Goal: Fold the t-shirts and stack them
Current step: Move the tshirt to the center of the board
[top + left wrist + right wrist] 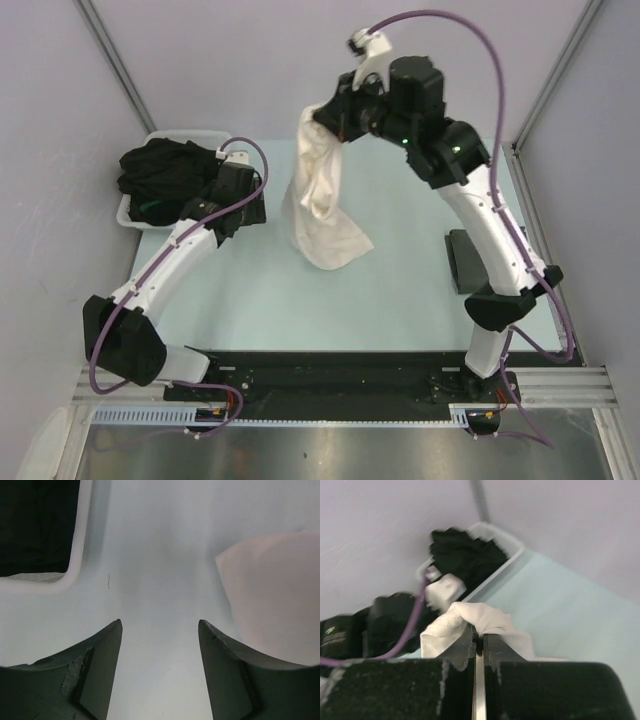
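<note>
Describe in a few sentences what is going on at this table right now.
The right gripper is shut on a cream-white t-shirt, holding it up so it hangs, its lower end seemingly resting on the table. The left gripper is open and empty, low over the table next to the white tub, which holds black t-shirts.

No text, label or number can be read anywhere.

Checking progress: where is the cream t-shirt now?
The cream t-shirt hangs mid-table in the top view from the right gripper, lower end on the table, right of the white tub.
</note>
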Controlling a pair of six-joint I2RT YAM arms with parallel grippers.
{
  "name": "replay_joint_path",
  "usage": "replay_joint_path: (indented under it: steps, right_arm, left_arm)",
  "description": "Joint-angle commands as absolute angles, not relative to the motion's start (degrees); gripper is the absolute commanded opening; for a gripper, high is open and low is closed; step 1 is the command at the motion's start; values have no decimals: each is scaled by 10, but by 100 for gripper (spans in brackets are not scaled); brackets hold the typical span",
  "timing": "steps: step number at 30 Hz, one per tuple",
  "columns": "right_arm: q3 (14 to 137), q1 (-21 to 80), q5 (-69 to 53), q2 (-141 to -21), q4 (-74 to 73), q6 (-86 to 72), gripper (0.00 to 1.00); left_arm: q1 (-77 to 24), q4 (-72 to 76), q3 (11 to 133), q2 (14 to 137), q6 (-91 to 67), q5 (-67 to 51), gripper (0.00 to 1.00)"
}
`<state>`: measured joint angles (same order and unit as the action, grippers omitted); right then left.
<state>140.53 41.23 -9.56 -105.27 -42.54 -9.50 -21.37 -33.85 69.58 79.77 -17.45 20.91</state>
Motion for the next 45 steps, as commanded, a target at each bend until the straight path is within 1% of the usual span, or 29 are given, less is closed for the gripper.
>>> replay_joint_path:
  steps: [1, 5, 9, 13, 17, 21, 28, 33, 36, 40, 45]
  right_arm:
    - [1406, 321, -34, -984, -348, -55, 0]
    - [1356, 253, -32, -988, -315, -5, 0]
    - [1276, 190, -27, -1022, -288, 33, 0]
    - [1239, 155, -32, -1057, -273, 40, 0]
    - [1247, 154, -66, -1054, -284, 20, 0]
    - [1260, 185, -112, -1020, -284, -14, 0]
    - [1343, 282, -155, -964, -335, -55, 0]
    - [1340, 372, -162, -903, -335, -86, 0]
    - [1324, 400, -148, -867, -313, -94, 0]
    - [1315, 401, -115, -816, -265, -94, 0]
    - [1312, 386, -53, -830, -244, -38, 0]
  left_arm:
    - [-215, -302, 677, 757, -168, 228, 68]
    - [-215, -302, 677, 765, -171, 217, 68]
    - [-215, -308, 681, 780, -187, 205, 68]
    - [-215, -309, 685, 787, -196, 182, 68]
    - [-214, -310, 689, 793, -204, 167, 68]
    - [-215, -313, 692, 799, -209, 175, 68]
    - [-215, -314, 710, 807, -203, 179, 68]
    - [-214, -311, 718, 818, -190, 175, 68]
    - [-215, -314, 726, 825, -180, 181, 68]
    - [-215, -317, 725, 821, -172, 182, 68]
    - [-215, -311, 723, 822, -155, 175, 69]
